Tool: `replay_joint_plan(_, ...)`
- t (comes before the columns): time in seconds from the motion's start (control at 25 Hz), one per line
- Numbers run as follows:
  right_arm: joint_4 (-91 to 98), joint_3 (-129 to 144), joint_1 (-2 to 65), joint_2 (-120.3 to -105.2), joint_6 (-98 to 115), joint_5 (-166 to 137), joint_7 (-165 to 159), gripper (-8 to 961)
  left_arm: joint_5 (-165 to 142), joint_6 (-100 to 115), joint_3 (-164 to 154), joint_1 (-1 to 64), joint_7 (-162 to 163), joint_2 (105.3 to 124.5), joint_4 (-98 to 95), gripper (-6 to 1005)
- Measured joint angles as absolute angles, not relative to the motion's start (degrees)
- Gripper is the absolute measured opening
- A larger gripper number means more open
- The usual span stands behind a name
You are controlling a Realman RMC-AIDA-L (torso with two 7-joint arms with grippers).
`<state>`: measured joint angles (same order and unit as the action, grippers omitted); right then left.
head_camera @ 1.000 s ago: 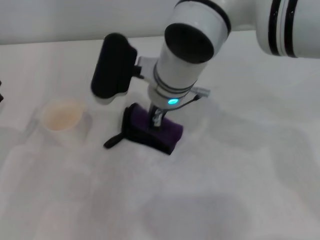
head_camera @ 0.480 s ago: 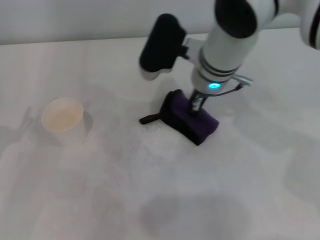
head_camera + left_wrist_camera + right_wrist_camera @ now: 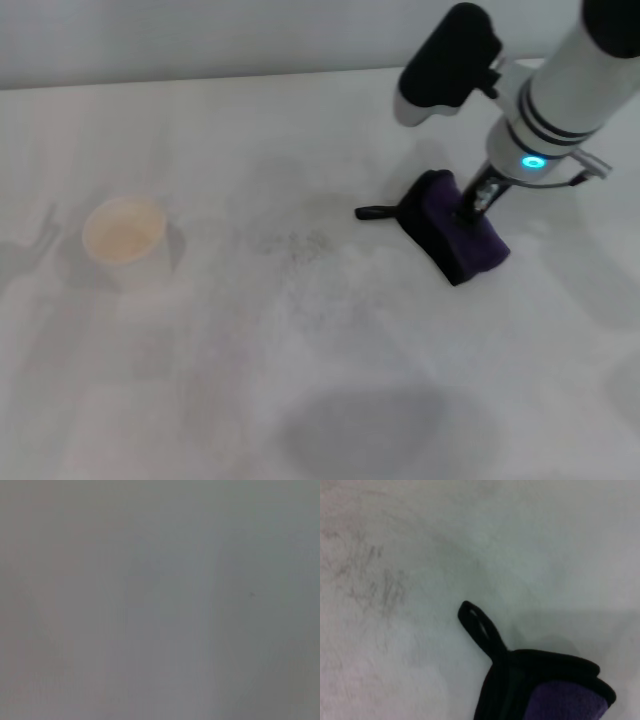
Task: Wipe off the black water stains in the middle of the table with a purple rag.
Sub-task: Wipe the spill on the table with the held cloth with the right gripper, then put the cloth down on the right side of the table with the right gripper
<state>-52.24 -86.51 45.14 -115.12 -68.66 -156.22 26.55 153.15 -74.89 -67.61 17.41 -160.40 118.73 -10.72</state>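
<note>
Since the earlier frames I see my right gripper (image 3: pixel 478 203) has dragged the purple rag (image 3: pixel 455 235) across the table (image 3: pixel 300 400), from near the middle over to the right side; the paper cup (image 3: pixel 123 232) has stayed put.

Head view: one rag, one cup, one arm in sight. The right gripper comes down from above, its fingers pinched shut on the rag's top fold, pressing it onto the tabletop. Rag is a folded purple fuzzy wad with black edging, its black loop (image 3: pixel 375 212) lying flat and pointing toward the cup side. Where the rag passed, only faint grey speckled smudges (image 3: pixel 300 243) show near the table's middle; I see no glossy black blot. Cup stands upright far left, well apart from the rag.

Left wrist view: plain grey blank, nothing to tell; left gripper not seen anywhere.

Right wrist view: one rag corner (image 3: pixel 545 690), purple nap inside black trim, loop (image 3: pixel 479 625) flat on the white table (image 3: pixel 560 545); grey streaky smudges (image 3: pixel 375 585) well apart from it. Own fingers not shown here.
</note>
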Motion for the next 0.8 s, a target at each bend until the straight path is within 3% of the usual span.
replay_joint_plan(0.8,-51.33,-93.52,43.67,-114.9,-72.28,-156.66,30.51,184,153.18,-72.91,-67.38,18.9,-161.02,118.67,-10.78,884)
